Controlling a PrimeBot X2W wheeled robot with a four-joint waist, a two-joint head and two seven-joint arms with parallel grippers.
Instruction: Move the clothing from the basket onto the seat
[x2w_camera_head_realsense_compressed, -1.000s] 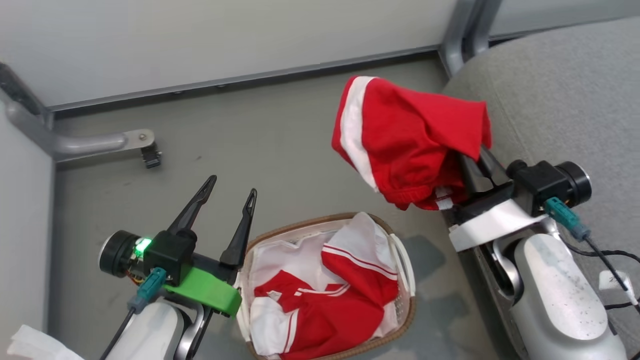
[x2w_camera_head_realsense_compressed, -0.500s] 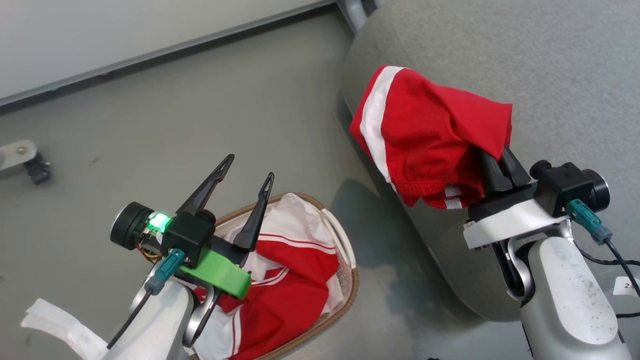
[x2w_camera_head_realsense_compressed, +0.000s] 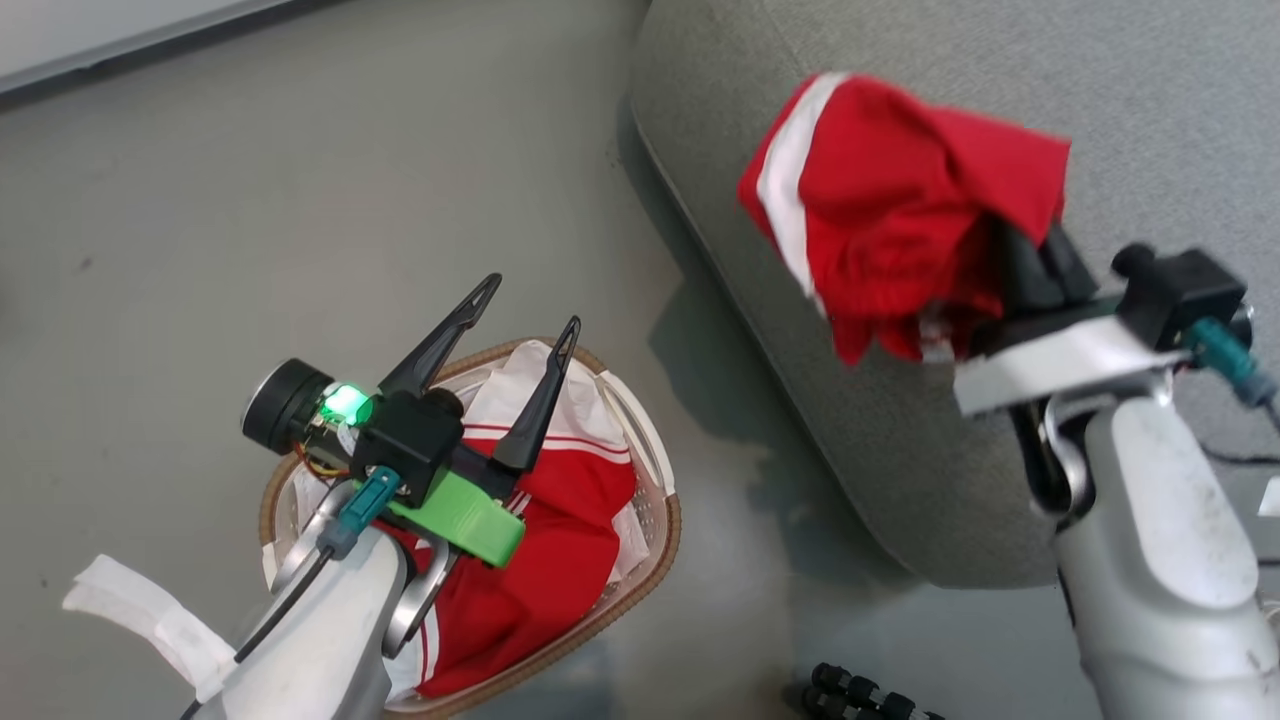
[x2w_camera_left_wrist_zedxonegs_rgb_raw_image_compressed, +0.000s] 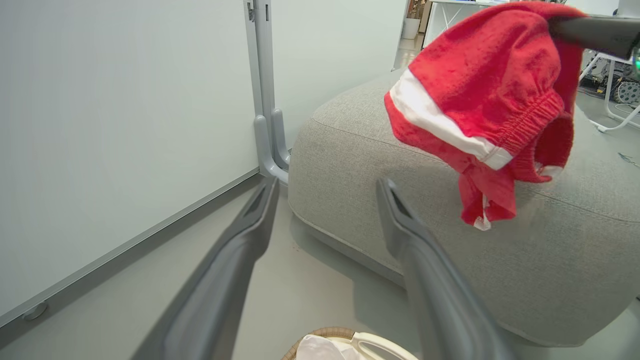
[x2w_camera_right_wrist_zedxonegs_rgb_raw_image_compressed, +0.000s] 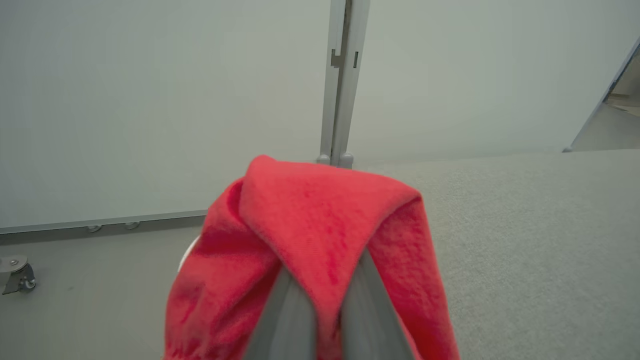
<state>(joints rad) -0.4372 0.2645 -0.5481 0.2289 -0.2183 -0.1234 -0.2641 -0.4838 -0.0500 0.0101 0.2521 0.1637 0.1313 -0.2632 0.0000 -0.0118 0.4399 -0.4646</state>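
Observation:
A pair of red shorts (x2w_camera_head_realsense_compressed: 900, 210) with a white side stripe hangs from my right gripper (x2w_camera_head_realsense_compressed: 1030, 255), which is shut on it above the near edge of the grey seat (x2w_camera_head_realsense_compressed: 1000, 60). The same red shorts (x2w_camera_left_wrist_zedxonegs_rgb_raw_image_compressed: 480, 100) dangle over the seat (x2w_camera_left_wrist_zedxonegs_rgb_raw_image_compressed: 550, 260) in the left wrist view, and they drape over my closed fingers (x2w_camera_right_wrist_zedxonegs_rgb_raw_image_compressed: 325, 310) in the right wrist view. More red and white clothing (x2w_camera_head_realsense_compressed: 560, 560) lies in the cream basket (x2w_camera_head_realsense_compressed: 650, 480) on the floor. My left gripper (x2w_camera_head_realsense_compressed: 528, 300) stands open above the basket, holding nothing.
A pale partition wall with a grey post (x2w_camera_left_wrist_zedxonegs_rgb_raw_image_compressed: 265, 100) runs behind the seat. A caster foot (x2w_camera_right_wrist_zedxonegs_rgb_raw_image_compressed: 17, 275) stands on the floor by the wall. Dark round parts (x2w_camera_head_realsense_compressed: 860, 695) lie on the floor near the seat's corner. White padding (x2w_camera_head_realsense_compressed: 140, 620) wraps my left forearm.
The head camera has swung right, so the seat takes up more of the view. My right gripper has carried the red shorts further over the seat. The left gripper stays open above the basket.

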